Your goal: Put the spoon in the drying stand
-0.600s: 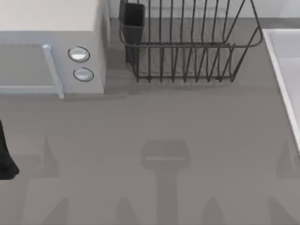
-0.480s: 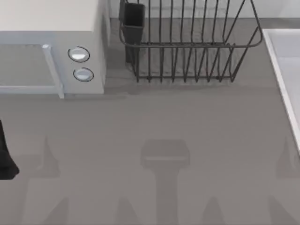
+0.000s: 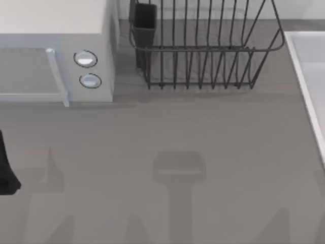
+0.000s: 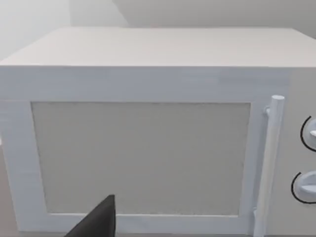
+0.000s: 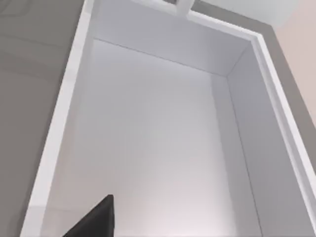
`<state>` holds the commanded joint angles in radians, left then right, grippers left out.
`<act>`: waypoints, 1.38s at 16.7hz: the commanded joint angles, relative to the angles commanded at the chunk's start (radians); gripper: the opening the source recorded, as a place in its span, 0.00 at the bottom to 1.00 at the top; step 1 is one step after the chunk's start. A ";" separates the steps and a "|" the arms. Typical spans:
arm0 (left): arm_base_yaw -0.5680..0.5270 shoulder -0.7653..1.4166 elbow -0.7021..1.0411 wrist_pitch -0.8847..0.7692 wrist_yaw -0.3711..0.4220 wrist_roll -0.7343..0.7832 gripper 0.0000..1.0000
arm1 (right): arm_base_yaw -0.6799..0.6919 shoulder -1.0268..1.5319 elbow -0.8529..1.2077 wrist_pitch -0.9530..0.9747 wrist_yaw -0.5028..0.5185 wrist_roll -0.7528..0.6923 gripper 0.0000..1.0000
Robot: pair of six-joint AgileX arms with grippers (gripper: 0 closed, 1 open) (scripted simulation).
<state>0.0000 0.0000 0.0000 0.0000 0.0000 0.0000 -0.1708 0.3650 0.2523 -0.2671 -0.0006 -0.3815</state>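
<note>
The drying stand, a dark grey wire rack with upright tines, stands at the back middle of the table. Its dark utensil cup is at the stand's left corner. The spoon is out of view. My left arm shows as a black shape at the table's left edge. In the left wrist view, a dark part of my left gripper points at the microwave door. In the right wrist view, a dark part of my right gripper hangs over the white basin.
A white microwave with two round knobs fills the back left, just left of the stand; its door and handle face the left wrist camera. A white sink basin runs along the right edge. Bare grey tabletop lies in front.
The shadows on the table's front right have shifted, and the one near the right edge has gone. The left arm, stand and microwave have not moved.
</note>
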 joint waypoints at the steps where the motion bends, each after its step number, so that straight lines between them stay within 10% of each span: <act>1: 0.000 0.000 0.000 0.000 0.000 0.000 1.00 | -0.034 0.082 0.050 -0.057 -0.001 -0.092 1.00; 13: 0.000 0.000 0.000 0.000 0.000 0.000 1.00 | -0.428 1.004 0.615 -0.693 -0.005 -1.151 1.00; 23: 0.000 0.000 0.000 0.000 0.000 0.000 1.00 | -0.487 1.132 0.716 -0.773 -0.005 -1.303 1.00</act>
<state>0.0000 0.0000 0.0000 0.0000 0.0000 0.0000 -0.6574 1.4966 0.9679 -1.0405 -0.0058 -1.6847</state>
